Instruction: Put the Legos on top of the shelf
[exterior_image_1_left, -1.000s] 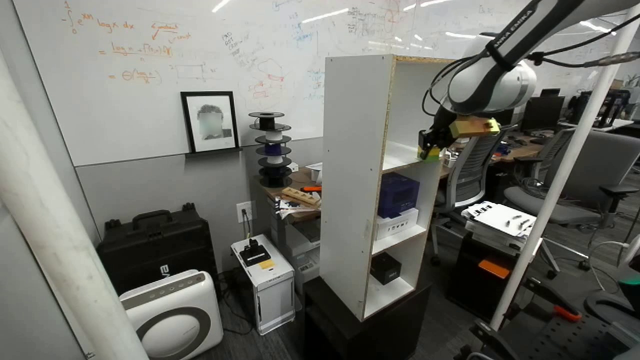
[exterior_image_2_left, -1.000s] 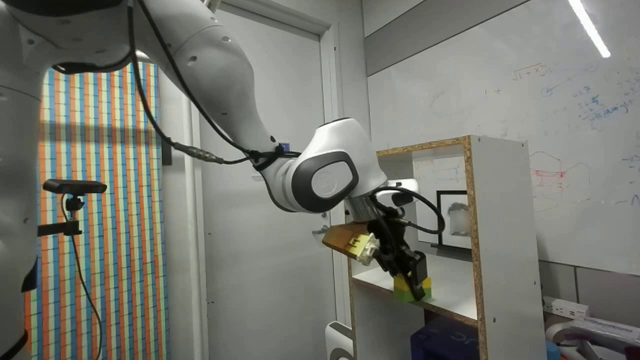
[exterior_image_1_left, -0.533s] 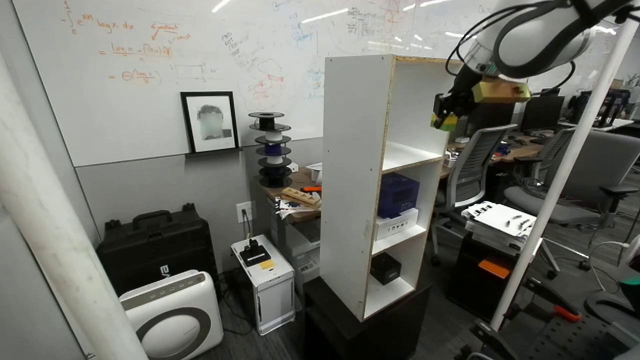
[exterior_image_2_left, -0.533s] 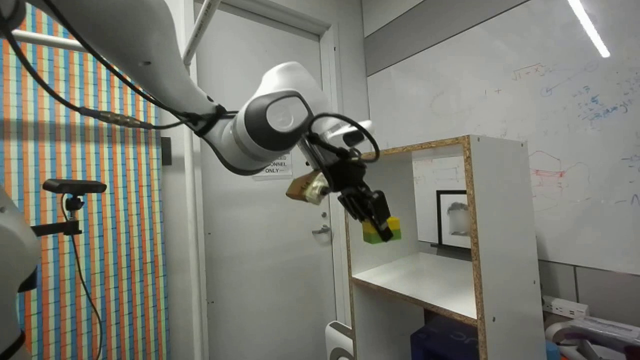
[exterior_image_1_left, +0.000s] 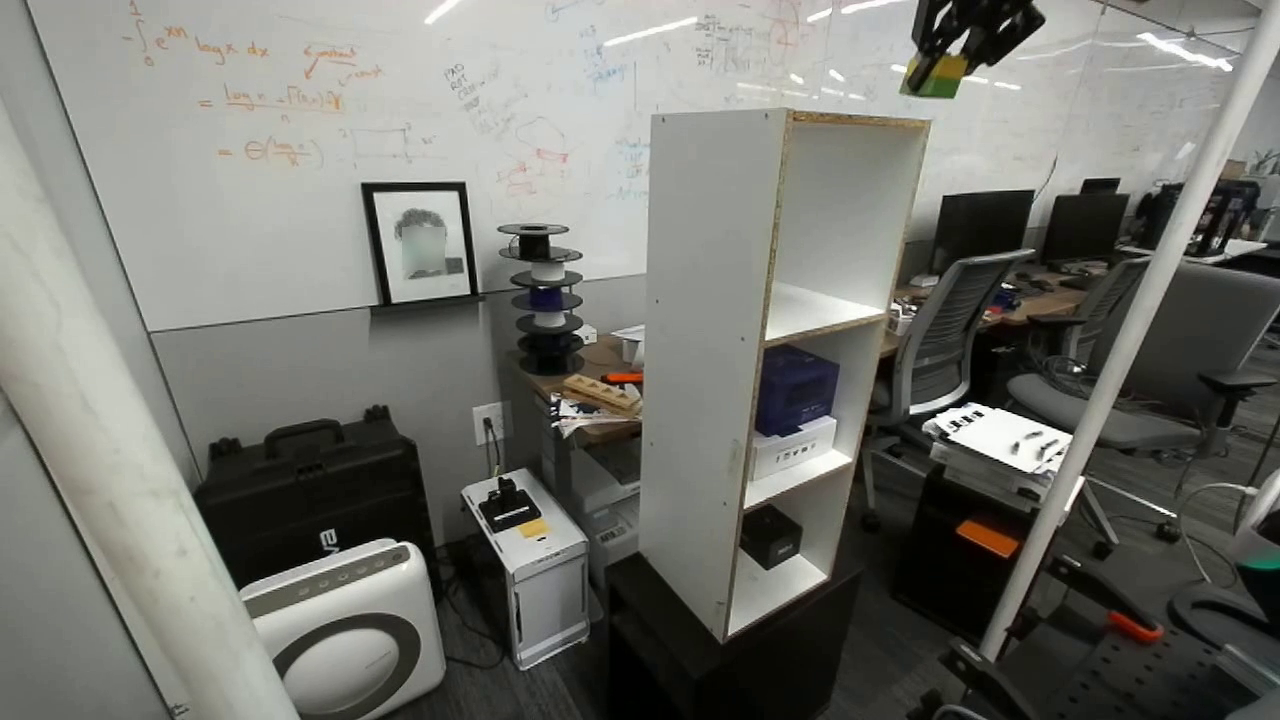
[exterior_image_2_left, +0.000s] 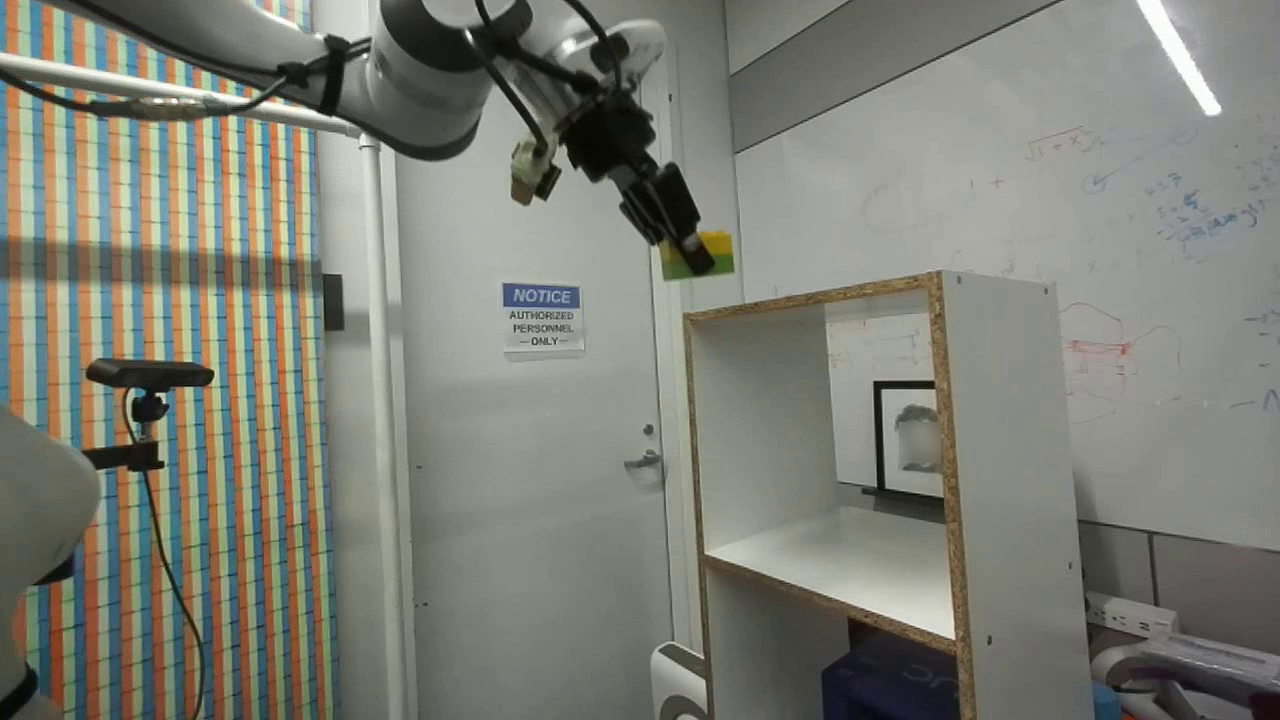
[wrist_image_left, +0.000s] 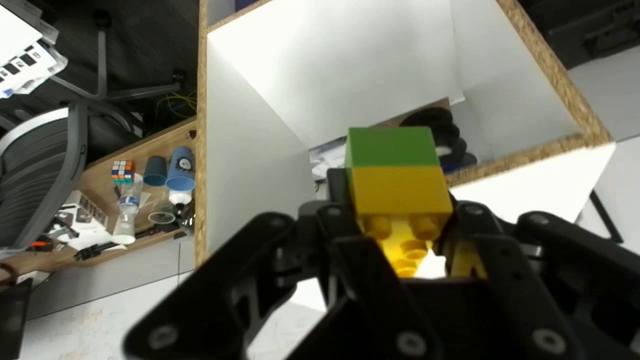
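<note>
The hand (exterior_image_2_left: 698, 256) grips the Legos (wrist_image_left: 395, 187), holding them higher than the top of the shelf (exterior_image_2_left: 1010, 450) but seemingly in front of its open face, so the next move likely runs further up and away

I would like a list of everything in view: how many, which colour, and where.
Legos: one stack, green and yellow, mid-air
Shelf: one, white, on a black cabinet
Blue box: one, dark blue, middle compartment
White box: one, white, beneath it
Black box: one, black, bottom compartment
Portrait: one, black-framed, against the whiteboard
Spools: several, mostly black, near the portrait
Appliance: one, white, before a black case
Chairs: at least two, grey, by a desk
Door: one, grey, near the whiteboard
Other items: uncounted, mixed colours, desk and elsewhere
Arm: one, white, before the door
Gripper: one, black, around the Legos
</note>
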